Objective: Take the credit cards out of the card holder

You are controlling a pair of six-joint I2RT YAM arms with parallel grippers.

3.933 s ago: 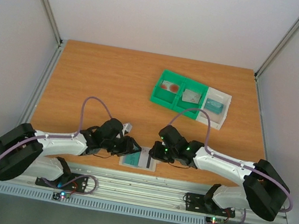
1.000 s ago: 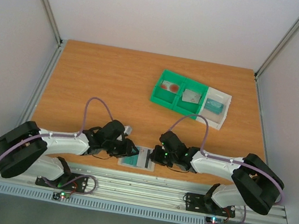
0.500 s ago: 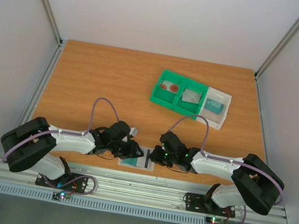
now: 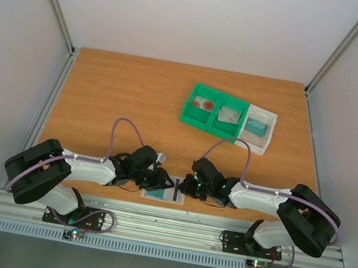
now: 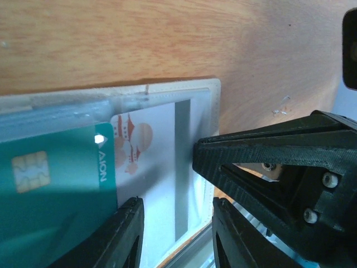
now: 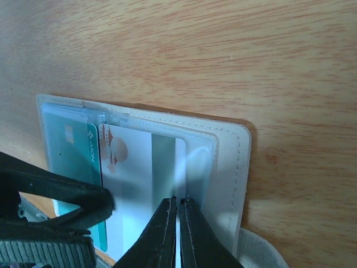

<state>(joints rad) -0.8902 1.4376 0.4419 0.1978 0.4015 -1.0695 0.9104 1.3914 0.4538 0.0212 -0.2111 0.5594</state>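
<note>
Orange-brown wood grain covers the bench, which is closed in by plain white walls and an aluminium frame. At its near edge, between the 2 arms, lies the card holder. It is a flat rectangle with a cream, stitched border around a clear plastic pocket, and it lies flat on the wood with one side at the bench edge.

Inside the pocket 2 cards show through the film. The teal card carries a gold chip and white lettering along its long edge. It overlaps the white card, which is printed with orange-brown ornaments and crossed by a grey stripe.

The left gripper has its jaws spread, one finger over the edge of the teal card and the other over the holder's border. The white card is visible in the gap, and nothing is pinched. The right gripper has its fingertips pressed together, the tips down on the clear film beside the grey stripe. Whether they nip the film I cannot tell.

Well apart, towards the far right, a green bin with 2 compartments holds a red-marked card in the left one and a grey card in the right. Just beside it, a white tray holds a small teal piece.
</note>
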